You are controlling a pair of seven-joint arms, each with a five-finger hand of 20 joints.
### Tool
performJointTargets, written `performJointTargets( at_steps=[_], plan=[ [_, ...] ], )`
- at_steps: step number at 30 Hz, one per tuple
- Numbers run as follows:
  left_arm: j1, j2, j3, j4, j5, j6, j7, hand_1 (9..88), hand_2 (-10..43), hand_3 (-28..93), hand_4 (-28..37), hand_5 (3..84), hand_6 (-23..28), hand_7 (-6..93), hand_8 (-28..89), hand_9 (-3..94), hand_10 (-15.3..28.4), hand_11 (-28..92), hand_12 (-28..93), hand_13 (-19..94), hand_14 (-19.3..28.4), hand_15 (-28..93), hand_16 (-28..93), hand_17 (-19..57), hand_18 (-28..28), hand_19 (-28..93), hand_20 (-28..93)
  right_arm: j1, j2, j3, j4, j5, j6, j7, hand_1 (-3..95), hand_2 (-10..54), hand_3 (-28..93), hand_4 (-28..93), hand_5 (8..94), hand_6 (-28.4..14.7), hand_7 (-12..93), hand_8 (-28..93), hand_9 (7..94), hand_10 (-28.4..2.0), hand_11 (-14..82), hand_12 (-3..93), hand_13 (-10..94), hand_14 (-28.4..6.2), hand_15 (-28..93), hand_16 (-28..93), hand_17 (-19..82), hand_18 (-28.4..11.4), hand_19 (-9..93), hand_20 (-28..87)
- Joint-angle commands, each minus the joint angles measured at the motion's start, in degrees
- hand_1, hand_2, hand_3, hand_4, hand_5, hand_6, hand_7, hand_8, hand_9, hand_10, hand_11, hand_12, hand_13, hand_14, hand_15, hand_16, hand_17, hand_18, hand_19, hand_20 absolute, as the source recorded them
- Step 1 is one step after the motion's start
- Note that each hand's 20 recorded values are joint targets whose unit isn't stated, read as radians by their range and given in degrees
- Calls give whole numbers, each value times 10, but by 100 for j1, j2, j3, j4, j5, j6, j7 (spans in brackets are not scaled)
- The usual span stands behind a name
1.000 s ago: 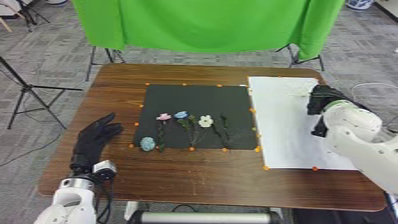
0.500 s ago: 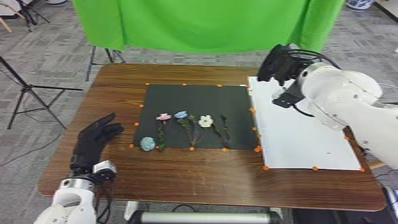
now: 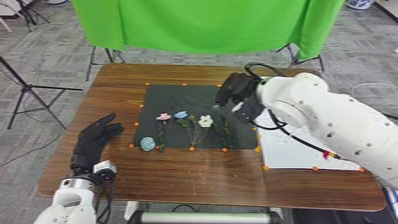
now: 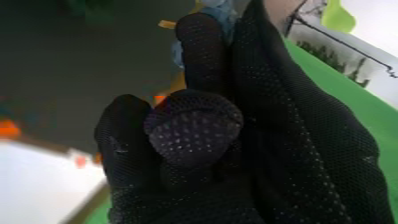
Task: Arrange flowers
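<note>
The right hand [image 3: 238, 87] is over the dark sheet's [image 3: 178, 95] far right corner, reaching in from the white sheet [image 3: 289, 157] beside it. Its fingers are drawn together, and whether they hold anything can't be told — glove and shadow make that hard to read. The left hand [image 3: 93, 140] is open, fingers relaxed and pointing away from the robot, near the table's left edge; brown wood lies between it and the dark sheet.

The laid flowers take the nearer half of the dark sheet, leaving open room in the farther half, left of the right hand. From left to right come a mottled blue bloom [image 3: 147, 144] by the near left corner, a pink flower [image 3: 163, 117], a blue flower [image 3: 181, 114], a white flower [image 3: 205, 121] and a green sprig [image 3: 225, 131]. The sprig is near the right edge, its stem running toward the near edge.

Orange markers [image 3: 192, 149] dot the borders of both sheets. The right arm crosses above the white sheet, with a small red and yellow thing [image 3: 330, 155] just beside the forearm. The sheets lie on the brown wooden table [image 3: 178, 175]. Beyond it a green cloth [image 3: 209, 25] hangs on stands — with a black tripod [image 3: 27, 87] to the left on grey carpet [image 3: 49, 55].
</note>
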Motion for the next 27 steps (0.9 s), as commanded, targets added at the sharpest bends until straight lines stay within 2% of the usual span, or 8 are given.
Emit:
performJointTargets(
  at_steps=[1, 11, 22, 27],
  plan=[
    [151, -21, 110, 131, -10, -137, -270, 203, -41, 757, -282, 478, 18, 137, -73, 504, 133, 208, 134, 415, 169, 236, -13, 97, 118, 46, 181, -266, -247, -38, 242, 81, 88, 71, 595, -50, 603, -176, 778, -9, 150, 43, 847, -127, 99, 226, 930, -23, 592, 301, 648, -141, 932, 533],
    [110, -21, 145, 150, 6, -174, -279, 203, -41, 757, -282, 478, 18, 137, -73, 504, 134, 207, 134, 414, 169, 236, -13, 97, 118, 46, 181, -284, -527, 18, 696, -4, 283, 167, 594, -46, 601, -178, 772, -7, 148, 41, 842, -125, 95, 219, 930, -21, 594, 301, 648, -140, 932, 535],
    [83, -37, 168, 164, 1, -165, -249, 203, -41, 758, -282, 478, 18, 137, -73, 504, 133, 209, 135, 413, 170, 236, -13, 97, 118, 46, 181, -131, -381, -63, 698, -139, 218, 241, 583, -40, 605, -170, 763, -6, 149, 37, 829, -125, 98, 215, 925, -24, 601, 304, 647, -141, 932, 542],
    [98, -36, 156, 161, 2, -158, -241, 204, -40, 756, -282, 477, 18, 138, -73, 504, 133, 209, 134, 414, 170, 236, -13, 96, 119, 47, 181, -103, -321, -15, 677, -28, 100, 182, 547, -44, 605, -149, 755, -9, 148, 35, 815, -131, 121, 200, 917, -29, 607, 304, 638, -147, 932, 555]
  ],
)
